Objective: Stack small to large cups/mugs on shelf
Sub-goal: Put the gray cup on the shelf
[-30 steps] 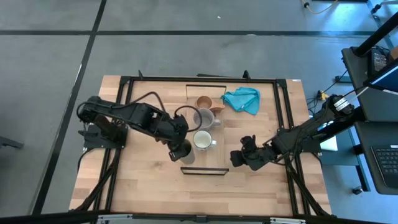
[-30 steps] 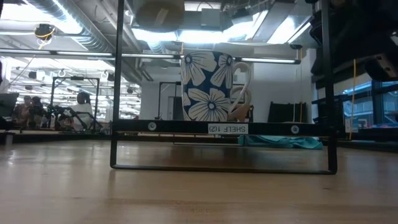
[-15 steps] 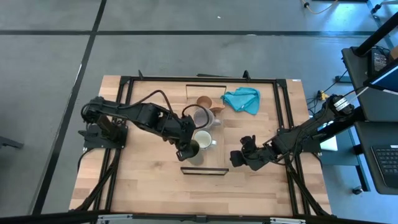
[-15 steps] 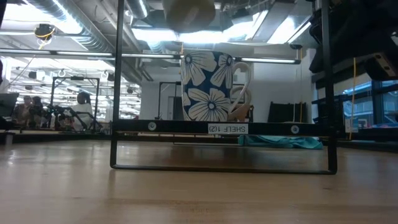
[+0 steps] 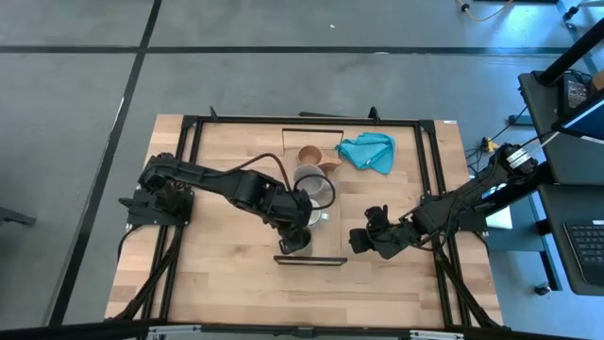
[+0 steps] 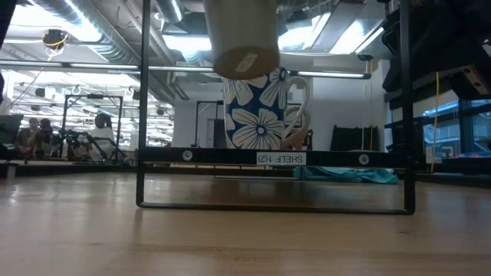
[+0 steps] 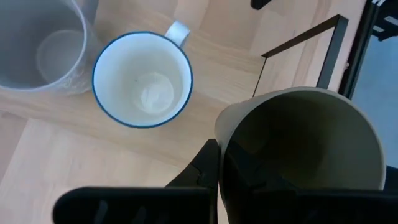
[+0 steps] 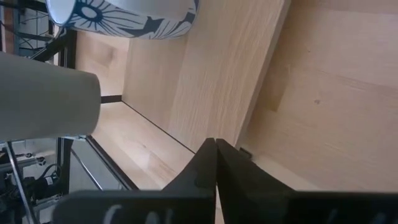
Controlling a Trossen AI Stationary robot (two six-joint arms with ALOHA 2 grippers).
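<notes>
My left gripper [image 5: 294,236] holds the dark olive cup [image 5: 298,242] in the air above the near end of the shelf [image 5: 326,236]. In the low view the olive cup [image 6: 242,34] hangs above the board [image 6: 276,158]. On the shelf stand three mugs on their bases: a blue-flowered mug with a whitish inside [image 7: 142,79], a grey mug [image 5: 311,181] and a tan wooden cup [image 5: 311,154] farthest away. My right gripper [image 5: 363,242] waits low, right of the shelf, with its fingers shut. My left gripper has the olive cup by its rim [image 7: 219,127], on the side facing the flowered mug. One finger [image 7: 208,165] lies outside the wall and the other seems to be inside the cup. The fingers come from above. The cup hangs upright and is lifted clear, mouth up.
A teal cloth [image 5: 368,151] lies right of the shelf's far end. Black brackets [image 7: 323,50] close the shelf's short ends. A black frame [image 5: 189,189] runs around the tabletop. Bare shelf board lies between the flowered mug and the near bracket.
My left gripper has carried the olive cup toward the table's right, from beside the shelf to over its near end, and has come down; in the low view the cup has dropped into sight in front of the flowered mug.
</notes>
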